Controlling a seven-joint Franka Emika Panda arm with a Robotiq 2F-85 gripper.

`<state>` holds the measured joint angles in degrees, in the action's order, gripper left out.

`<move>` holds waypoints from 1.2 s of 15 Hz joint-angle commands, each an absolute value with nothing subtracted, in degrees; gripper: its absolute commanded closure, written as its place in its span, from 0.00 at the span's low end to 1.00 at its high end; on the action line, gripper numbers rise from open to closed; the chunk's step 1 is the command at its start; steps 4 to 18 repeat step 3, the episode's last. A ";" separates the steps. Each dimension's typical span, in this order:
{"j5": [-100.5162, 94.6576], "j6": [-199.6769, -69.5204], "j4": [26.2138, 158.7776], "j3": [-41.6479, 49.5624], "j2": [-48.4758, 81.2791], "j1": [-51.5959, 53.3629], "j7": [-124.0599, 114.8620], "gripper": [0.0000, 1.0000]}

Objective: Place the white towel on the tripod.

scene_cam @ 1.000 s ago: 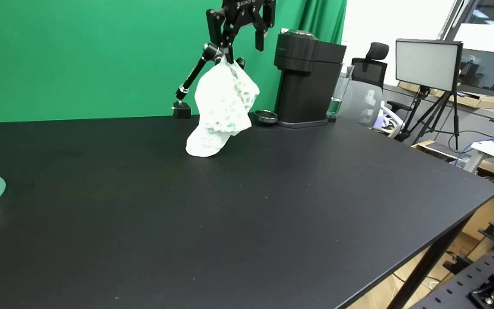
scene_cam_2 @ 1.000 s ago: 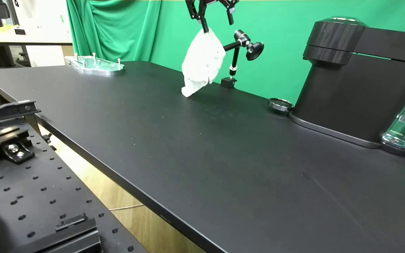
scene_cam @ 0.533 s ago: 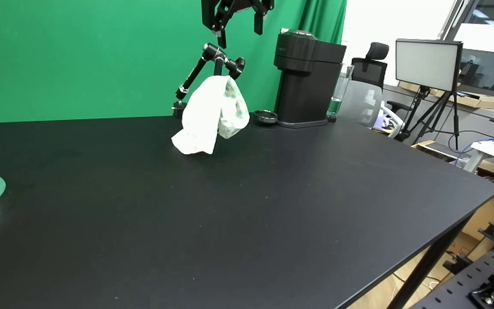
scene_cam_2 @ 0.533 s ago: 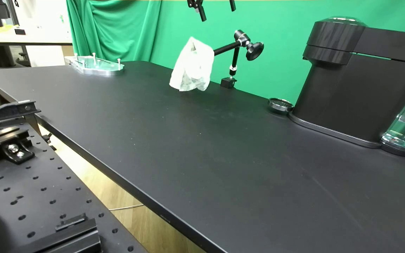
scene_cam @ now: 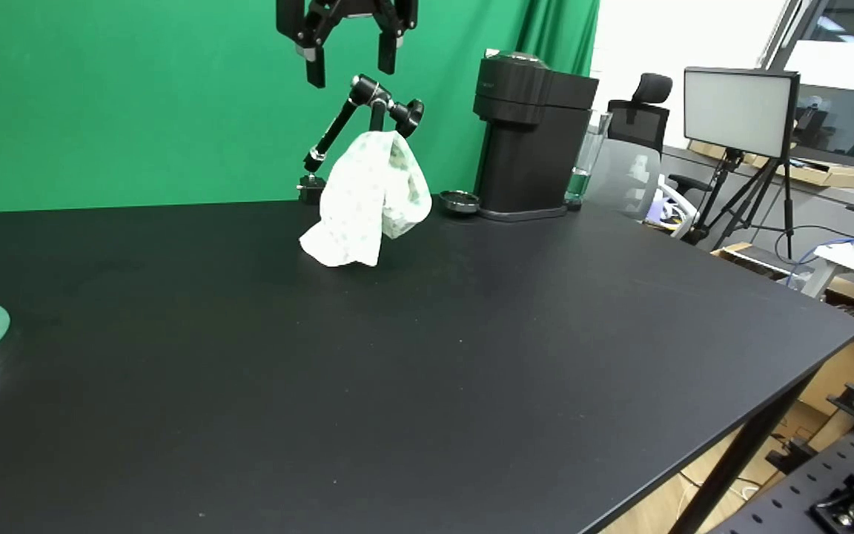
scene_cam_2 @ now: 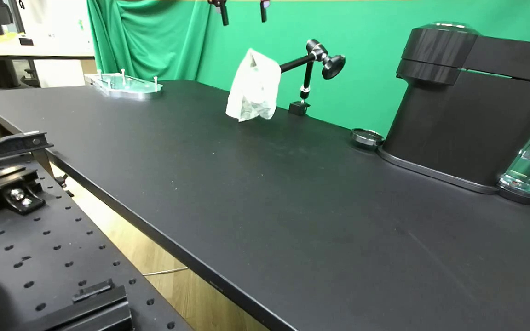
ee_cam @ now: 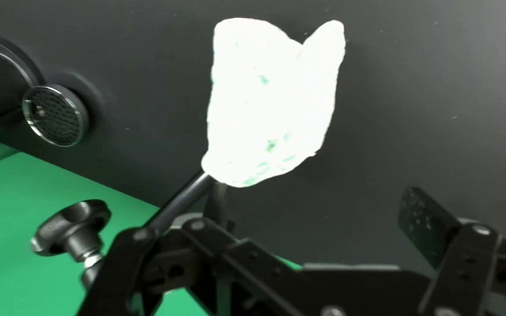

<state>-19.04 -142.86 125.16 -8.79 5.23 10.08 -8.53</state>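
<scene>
See white towel (scene_cam: 364,185), flecked with green, draped over outer arm of black tripod (scene_cam_2: 308,76), with black table (scene_cam: 471,371) below. Find gripper (scene_cam: 351,73) higher up, apart from towel, with fingers spread wide in all three views.

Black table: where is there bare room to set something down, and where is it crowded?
Bare: a broad patch from towel and coffee machine to the edge of the table beside the perforated plate; another between towel and clear platform. Crowded: along the backdrop, with tripod, dish and coffee machine.
</scene>
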 commanded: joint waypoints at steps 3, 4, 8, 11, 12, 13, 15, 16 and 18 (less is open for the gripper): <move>-3.83 -137.99 126.18 -12.55 4.29 10.89 10.87 0.00; -3.83 -137.99 126.18 -12.55 4.29 10.89 10.87 0.00; -3.83 -137.99 126.18 -12.55 4.29 10.89 10.87 0.00; -3.83 -137.99 126.18 -12.55 4.29 10.89 10.87 0.00; -3.83 -137.99 126.18 -12.55 4.29 10.89 10.87 0.00; -3.83 -137.99 126.18 -12.55 4.29 10.89 10.87 0.00; -3.83 -137.99 126.18 -12.55 4.29 10.89 10.87 0.00; -3.83 -137.99 126.18 -12.55 4.29 10.89 10.87 0.00; -3.83 -137.99 126.18 -12.55 4.29 10.89 10.87 0.00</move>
